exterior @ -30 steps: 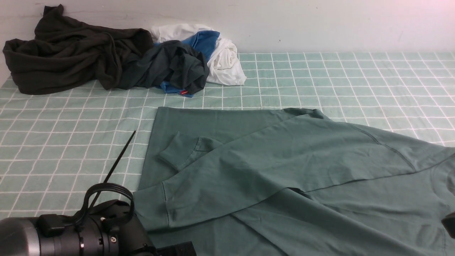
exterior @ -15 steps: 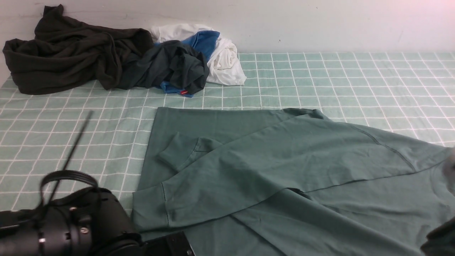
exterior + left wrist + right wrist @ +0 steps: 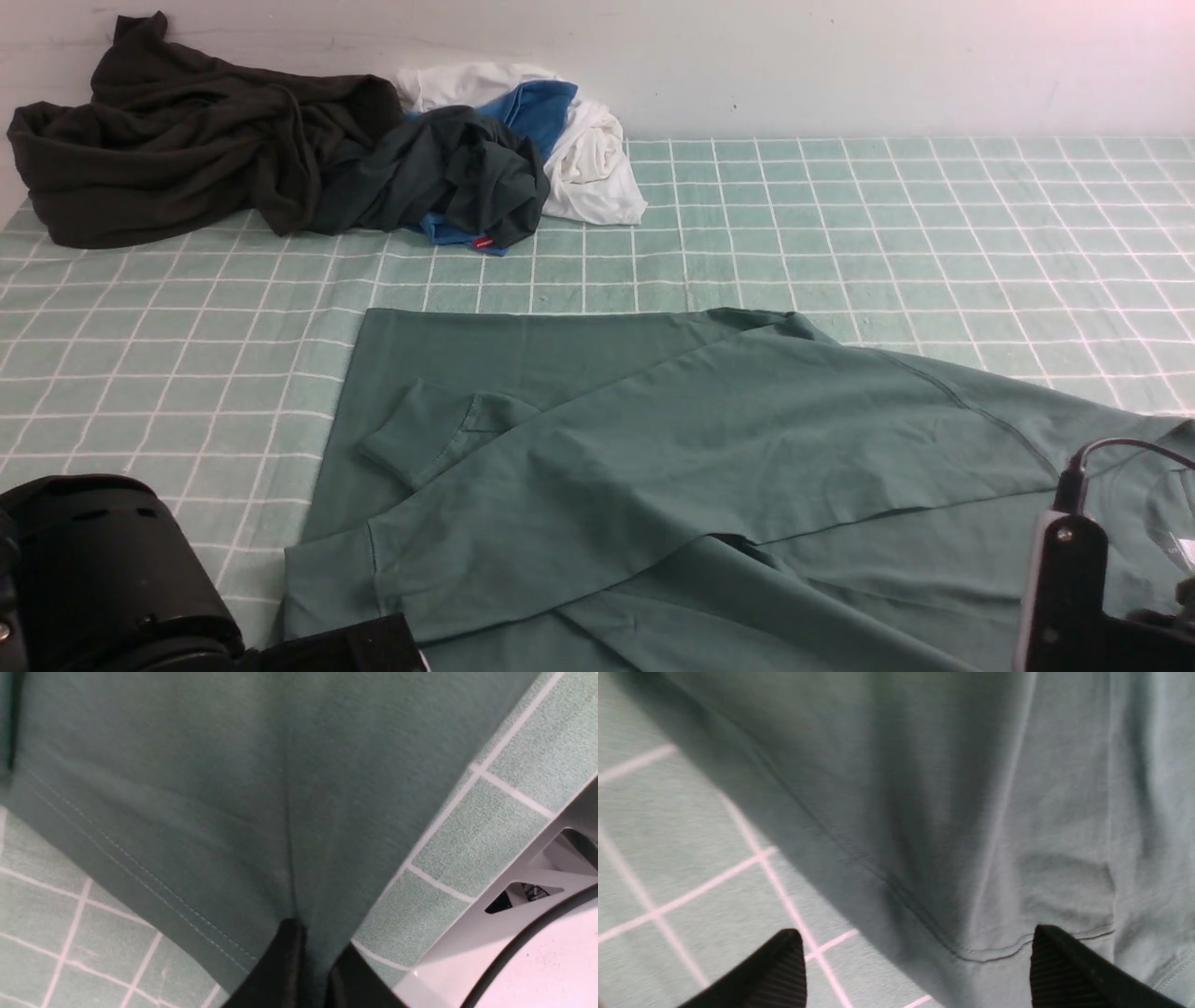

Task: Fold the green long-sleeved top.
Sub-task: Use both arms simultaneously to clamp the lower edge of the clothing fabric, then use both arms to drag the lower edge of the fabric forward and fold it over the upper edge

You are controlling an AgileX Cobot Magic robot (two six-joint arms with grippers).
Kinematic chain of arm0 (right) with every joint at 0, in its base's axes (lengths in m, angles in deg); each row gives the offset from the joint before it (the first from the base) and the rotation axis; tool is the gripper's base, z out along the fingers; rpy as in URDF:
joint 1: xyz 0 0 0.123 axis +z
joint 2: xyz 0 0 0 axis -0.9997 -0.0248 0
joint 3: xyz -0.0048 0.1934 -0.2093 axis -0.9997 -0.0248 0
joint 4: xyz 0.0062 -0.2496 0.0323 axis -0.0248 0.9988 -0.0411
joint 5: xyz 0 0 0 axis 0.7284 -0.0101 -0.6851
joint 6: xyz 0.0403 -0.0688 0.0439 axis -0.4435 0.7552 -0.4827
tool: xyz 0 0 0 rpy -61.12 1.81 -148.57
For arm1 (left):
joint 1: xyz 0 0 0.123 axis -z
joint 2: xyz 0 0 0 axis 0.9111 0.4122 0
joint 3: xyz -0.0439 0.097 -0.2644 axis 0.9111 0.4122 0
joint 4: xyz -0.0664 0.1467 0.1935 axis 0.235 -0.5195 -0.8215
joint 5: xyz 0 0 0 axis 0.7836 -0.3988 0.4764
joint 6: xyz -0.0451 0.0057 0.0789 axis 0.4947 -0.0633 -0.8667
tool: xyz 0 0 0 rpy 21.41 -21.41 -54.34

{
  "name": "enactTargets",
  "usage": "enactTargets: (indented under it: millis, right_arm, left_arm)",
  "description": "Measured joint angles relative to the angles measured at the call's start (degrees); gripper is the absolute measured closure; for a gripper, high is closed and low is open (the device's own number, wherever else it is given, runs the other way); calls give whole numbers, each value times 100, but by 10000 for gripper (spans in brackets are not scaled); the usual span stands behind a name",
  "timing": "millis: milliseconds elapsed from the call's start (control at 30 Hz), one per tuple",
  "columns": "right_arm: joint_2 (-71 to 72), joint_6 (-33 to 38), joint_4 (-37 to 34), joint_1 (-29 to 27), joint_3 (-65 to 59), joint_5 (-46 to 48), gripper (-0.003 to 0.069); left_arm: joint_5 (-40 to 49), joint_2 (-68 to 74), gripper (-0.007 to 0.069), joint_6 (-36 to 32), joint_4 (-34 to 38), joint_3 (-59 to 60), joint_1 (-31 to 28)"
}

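The green long-sleeved top point(image 3: 709, 448) lies spread on the checked tablecloth point(image 3: 887, 215), with one sleeve folded across the body and its ribbed cuff point(image 3: 327, 579) at the near left. My left gripper point(image 3: 313, 947) is shut on a pinch of the top's fabric point(image 3: 187, 788) near its stitched hem. In the front view only the left arm's body point(image 3: 103, 569) shows at the bottom left. My right gripper point(image 3: 915, 952) is open, with its fingers wide apart over a seam at the top's edge point(image 3: 971, 788). The right arm point(image 3: 1064, 579) shows at the bottom right. The chest logo is hidden.
At the back left lies a very dark olive-black garment point(image 3: 187, 131). Beside it are a dark teal garment with a red tag point(image 3: 448, 177) and white and blue clothes point(image 3: 579, 140), all against the wall. A white part of the robot point(image 3: 537, 952) shows in the left wrist view.
The green top has slid left and toward the near edge. My left arm has risen a little. My right arm has come down, more fully into view at the bottom right.
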Motion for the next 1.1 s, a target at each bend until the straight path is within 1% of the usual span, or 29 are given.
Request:
enactTargets:
  millis: [33, 333, 367, 433, 533, 567, 600, 633, 733, 767, 867, 900, 933, 967, 1000, 1033, 1100]
  right_arm:
    - [-108, -121, 86, 0, -112, -213, 77]
    - [-838, -158, 283, 0, -261, -475, 155]
    - [-1091, -170, 313, 0, -261, -540, 190]
    - [-1189, -170, 343, 0, -261, -573, 207]
    - [-1397, -170, 446, 0, -261, -697, 327]
    - [-1405, -170, 446, 0, -261, -703, 336]
    - [-1418, -170, 461, 0, -261, -728, 414]
    - [-1424, -172, 473, 0, -261, -740, 468]
    - [-1424, -172, 478, 0, -181, -686, 609]
    - [-1398, -172, 478, 0, -122, -611, 629]
    - [-1156, -172, 584, 0, 323, -53, 645]
    - [-1133, -172, 604, 0, 361, -53, 645]
    - [-938, -150, 931, 0, 778, 312, 645]
    - [-922, -144, 971, 0, 822, 342, 645]
    - [-854, -121, 1193, -32, 1143, 490, 645]
    - [-854, -122, 1255, -54, 1190, 512, 645]
    - [-933, -96, 1404, -357, 1860, 454, 645]
  left_arm:
    - [-90, 0, 618, 0, 0, 0, 0]
    - [-247, 0, 618, -5, 0, 28, 0]
    - [-247, 0, 618, -5, 0, 32, 0]
    - [-253, 0, 618, -5, -7, 32, 0]
    - [-258, 0, 618, -5, -64, 39, 0]
    - [-258, 0, 618, -5, -70, 39, 0]
    - [-258, 0, 618, -5, -82, 39, 0]
    - [-258, 0, 618, -5, -95, 39, 0]
    - [-258, 0, 618, -5, -170, 39, 0]
    - [-258, 0, 618, 20, -226, 30, 0]
    - [-152, 0, 618, 346, -488, -156, -34]
    - [-138, 0, 618, 370, -510, -180, -34]
    - [-5, 0, 618, 567, -712, -475, -185]
    - [-5, 0, 618, 579, -739, -510, -208]
    - [64, 0, 617, 612, -881, -773, -409]
    - [64, 6, 615, 612, -899, -813, -479]
    - [50, 139, 609, 515, -1030, -1464, -1031]
